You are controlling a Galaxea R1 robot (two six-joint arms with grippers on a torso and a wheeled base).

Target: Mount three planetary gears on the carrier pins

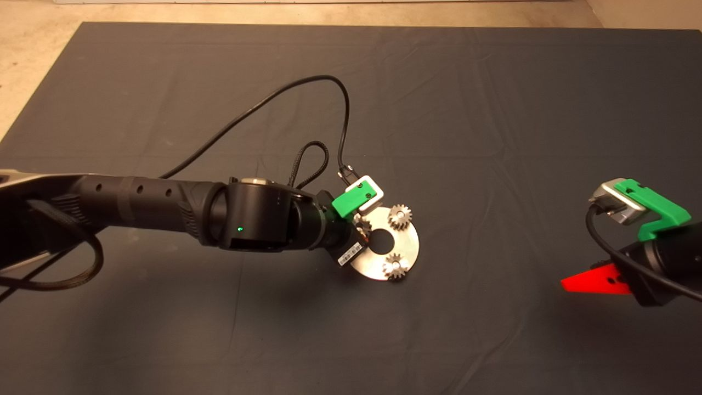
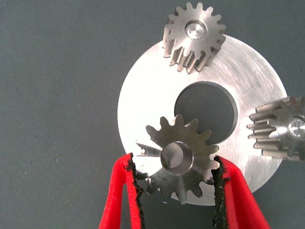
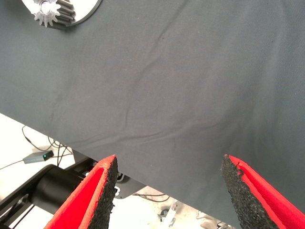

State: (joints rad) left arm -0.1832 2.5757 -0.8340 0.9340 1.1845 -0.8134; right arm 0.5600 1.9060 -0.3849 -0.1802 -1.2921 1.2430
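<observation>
Between the left gripper's (image 2: 175, 183) red pads, a planetary gear (image 2: 178, 160) sits pinched over the disc (image 2: 147, 95), a grip the head view hides. Beyond, two gears (image 1: 400, 215) (image 1: 395, 266) sit on carrier pins (image 2: 195, 29). Farther right, the right gripper (image 3: 169, 188) waits spread over the mat (image 1: 493, 109).

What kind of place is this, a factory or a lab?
More likely a robot test bench than a factory: one dark mat on a table, two arms, loose cables. The left gripper holds a gear over a metal disc.
</observation>
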